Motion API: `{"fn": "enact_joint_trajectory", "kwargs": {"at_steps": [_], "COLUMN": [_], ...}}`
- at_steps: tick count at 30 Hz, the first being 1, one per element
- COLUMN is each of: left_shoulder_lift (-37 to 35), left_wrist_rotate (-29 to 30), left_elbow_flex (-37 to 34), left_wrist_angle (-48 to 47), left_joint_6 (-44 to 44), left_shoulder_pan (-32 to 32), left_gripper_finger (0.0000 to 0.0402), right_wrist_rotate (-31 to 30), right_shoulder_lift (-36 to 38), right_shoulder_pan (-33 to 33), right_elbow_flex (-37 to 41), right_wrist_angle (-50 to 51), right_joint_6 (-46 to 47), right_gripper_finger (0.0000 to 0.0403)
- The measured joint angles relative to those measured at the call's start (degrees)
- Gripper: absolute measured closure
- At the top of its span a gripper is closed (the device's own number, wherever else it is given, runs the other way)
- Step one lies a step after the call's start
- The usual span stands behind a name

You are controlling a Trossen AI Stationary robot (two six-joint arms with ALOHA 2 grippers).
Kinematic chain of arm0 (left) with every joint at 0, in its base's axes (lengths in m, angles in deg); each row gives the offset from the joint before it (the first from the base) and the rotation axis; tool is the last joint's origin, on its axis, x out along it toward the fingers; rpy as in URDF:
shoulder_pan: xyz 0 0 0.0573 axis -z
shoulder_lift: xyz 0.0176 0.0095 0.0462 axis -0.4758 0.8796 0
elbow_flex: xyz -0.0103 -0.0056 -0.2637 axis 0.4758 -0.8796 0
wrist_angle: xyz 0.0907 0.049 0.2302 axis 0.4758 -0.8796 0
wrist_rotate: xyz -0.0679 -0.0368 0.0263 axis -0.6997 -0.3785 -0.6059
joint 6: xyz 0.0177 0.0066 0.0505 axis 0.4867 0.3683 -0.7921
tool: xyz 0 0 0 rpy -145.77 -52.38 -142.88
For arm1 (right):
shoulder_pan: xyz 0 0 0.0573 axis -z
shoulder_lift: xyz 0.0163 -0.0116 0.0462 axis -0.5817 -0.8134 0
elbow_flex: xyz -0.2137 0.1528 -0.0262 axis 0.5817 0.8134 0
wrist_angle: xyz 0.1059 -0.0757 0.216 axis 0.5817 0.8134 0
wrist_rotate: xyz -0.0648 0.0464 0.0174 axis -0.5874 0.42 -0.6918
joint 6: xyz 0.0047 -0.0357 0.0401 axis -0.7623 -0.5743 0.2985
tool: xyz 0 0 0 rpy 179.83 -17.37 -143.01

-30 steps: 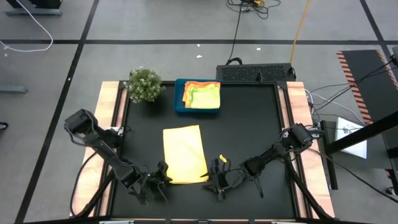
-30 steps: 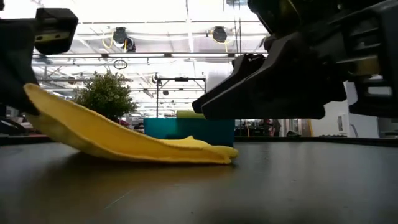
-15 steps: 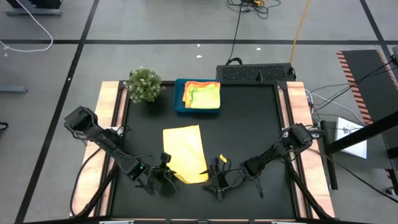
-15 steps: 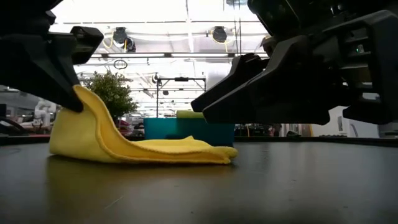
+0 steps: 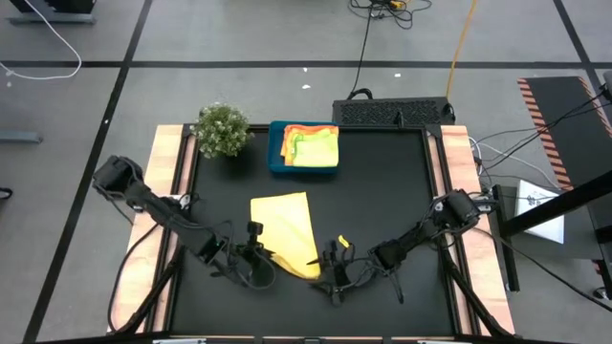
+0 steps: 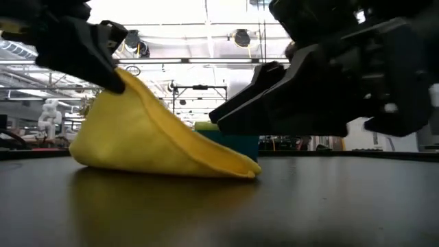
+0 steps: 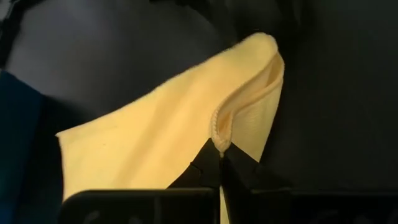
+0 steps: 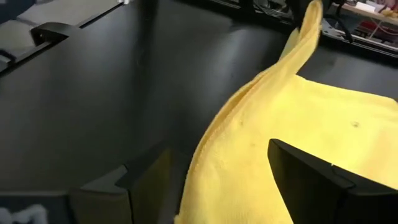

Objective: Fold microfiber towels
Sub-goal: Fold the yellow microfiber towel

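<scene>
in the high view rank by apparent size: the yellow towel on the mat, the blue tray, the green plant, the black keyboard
1. Yellow microfiber towel, partly lifted at one corner.
2. Blue rectangular tray holding folded cloths.
3. Black keyboard, long but thin.
4. Small green bushy plant.
Keyboard and tray look close; I wouldn't separate them firmly.

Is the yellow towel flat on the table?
No. The left end effector pinches one corner of the yellow towel and lifts it; the rest lies flat.

In the low view the raised yellow towel (image 6: pixel 147 140) hides most of the blue tray (image 6: pixel 236 143) and the plant behind it. The right gripper's (image 8: pixel 211 177) fingers are cut off by the wrist picture's lower edge.
</scene>
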State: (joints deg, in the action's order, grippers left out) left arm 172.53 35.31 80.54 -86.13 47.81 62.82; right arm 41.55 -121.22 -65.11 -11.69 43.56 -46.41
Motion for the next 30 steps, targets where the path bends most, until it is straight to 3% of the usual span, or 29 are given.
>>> {"fn": "enact_joint_trajectory", "kwargs": {"at_steps": [8,11,18,30], "left_shoulder_lift": [-0.5,-0.5,-0.5,-0.5], "left_wrist_rotate": [-0.1,-0.1,-0.1,-0.1], "left_elbow_flex": [0.0,0.0,0.0,0.0], "left_wrist_angle": [-2.0,-2.9,-3.1,-3.8], "left_joint_6": [1.5,2.1,2.4,3.0], "left_shoulder_pan": [-2.7,-3.0,-2.9,-2.9], "left_gripper_finger": [0.0401,0.0401,0.0401,0.0401], "right_wrist_rotate": [-0.1,-2.9,-8.4,-12.5], "right_shoulder_lift": [-8.6,-9.8,-7.5,-6.8], "right_shoulder_pan": [0.7,0.4,-1.3,-4.0], "right_elbow_flex": [-8.1,-11.6,-14.1,-14.1], "right_wrist_angle": [2.1,5.7,20.4,27.7], "right_joint_6": [-2.0,-1.7,2.9,6.3], "right_gripper_finger": [0.0143,0.0143,0.0145,0.0162]}}
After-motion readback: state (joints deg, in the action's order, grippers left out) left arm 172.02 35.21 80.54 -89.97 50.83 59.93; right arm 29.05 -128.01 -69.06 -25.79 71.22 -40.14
